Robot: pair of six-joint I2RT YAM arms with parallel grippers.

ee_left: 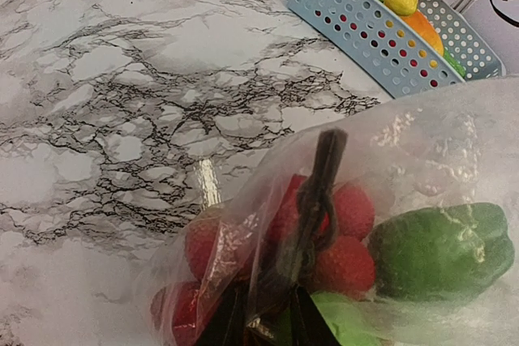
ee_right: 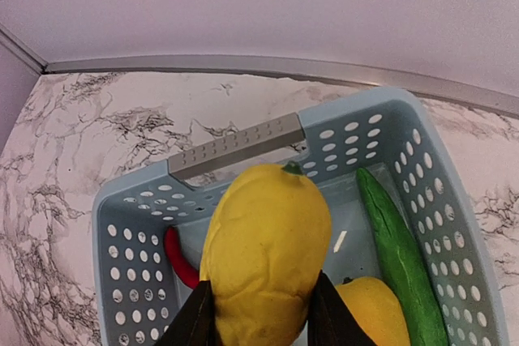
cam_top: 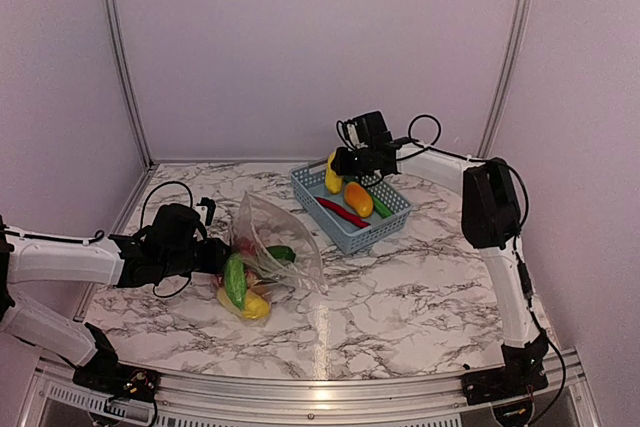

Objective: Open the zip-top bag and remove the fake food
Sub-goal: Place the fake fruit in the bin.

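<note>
Now, on your marble table (cam_top: 420, 287), the zip-top bag (cam_top: 275, 237) lies left of centre, with the blue basket (cam_top: 372, 232) behind it to the right. Your left gripper (cam_top: 215, 252) is pinching the bag's plastic. Your right gripper (cam_top: 345, 162) clamps a yellow lemon-like piece (ee_right: 263, 257) above the basket, where 3 pieces lie. A cucumber (cam_top: 235, 280) and red fruits (ee_left: 340, 241) sit inside the bag.

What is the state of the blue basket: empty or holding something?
Not empty. The basket holds a red piece, an orange piece and a green piece; the right gripper holds a yellow piece over it.
</note>
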